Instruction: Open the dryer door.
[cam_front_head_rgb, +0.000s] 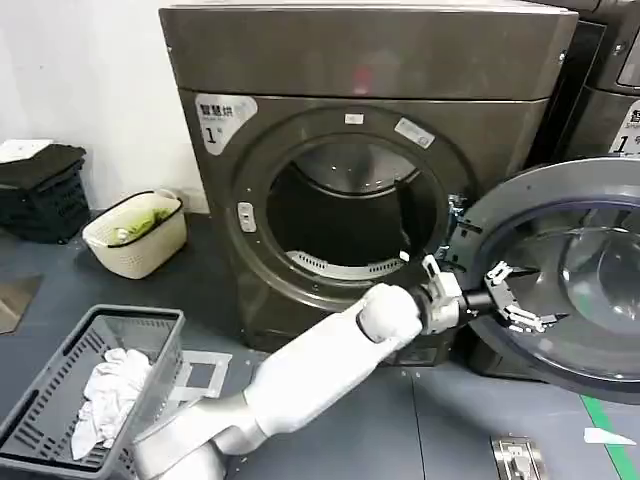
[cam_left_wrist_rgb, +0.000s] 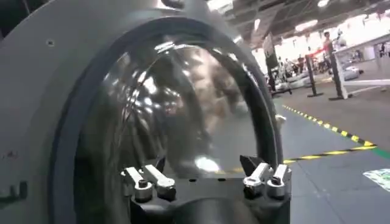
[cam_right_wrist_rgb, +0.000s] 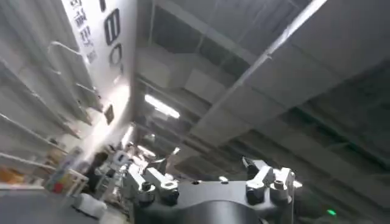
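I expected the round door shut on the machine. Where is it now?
In the head view the dryer door is swung wide open to the right of the dryer, with the open left gripper at its inner face.

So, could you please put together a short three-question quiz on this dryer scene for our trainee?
1. True or false: the dryer door is swung open.
2. Which gripper is at the door's inner side: A left, B right?
3. Fill in: the grey basket on the floor holds white ____.

Key: 1 true, the dryer opening is uncovered. 2 A, the left gripper, jaws apart. 3 cloth.
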